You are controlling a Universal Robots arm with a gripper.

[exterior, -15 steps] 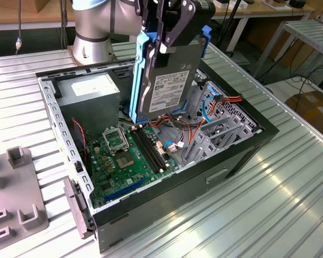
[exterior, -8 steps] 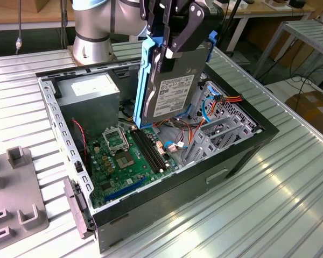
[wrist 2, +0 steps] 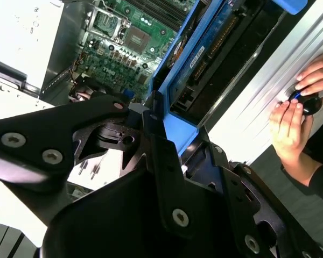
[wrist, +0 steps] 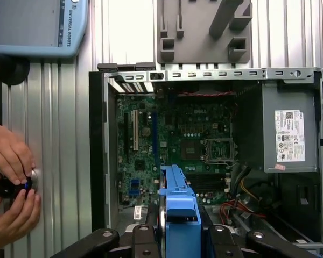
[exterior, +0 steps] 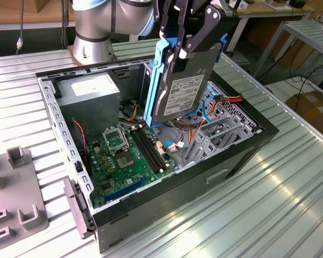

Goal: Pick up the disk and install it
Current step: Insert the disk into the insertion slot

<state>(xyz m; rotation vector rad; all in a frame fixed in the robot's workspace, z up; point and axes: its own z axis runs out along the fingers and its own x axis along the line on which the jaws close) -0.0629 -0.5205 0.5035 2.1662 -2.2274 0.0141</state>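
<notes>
Disk (exterior: 183, 91) is seen in the exterior view gripped at its upper end by the black tool (exterior: 185, 51), which is clamped on it. It is held upright w/ the white label facing the camera and a blue side rail (exterior: 157, 75) along the edge at the exterior view's left. It is hung over the open computer case (exterior: 226, 161), its lower edge just above the green motherboard (exterior: 126, 156). A grey power-supply box (exterior: 91, 91) is set in the case at the exterior view's left. The case is carried on a ribbed metal counter (exterior: 269, 215); a grey fixture (exterior: 21, 207) is laid close beside it.

Second wrist view: the tool (wrist 2: 151, 115) is seen up close, its fingers pressed against the disk's blue rail, and the disk (wrist 2: 220, 59) is pointed toward the motherboard (wrist 2: 129, 43). A person's hands (wrist 2: 296, 123) are rested on the counter beside the case.

First wrist view: the case interior is seen from above. The disk (wrist: 177, 199) is shown edge-on, blue rail uppermost, held betw. the tool fingers (wrist: 145, 239). The hands (wrist: 11, 188) are closed round a small black object on the counter.
</notes>
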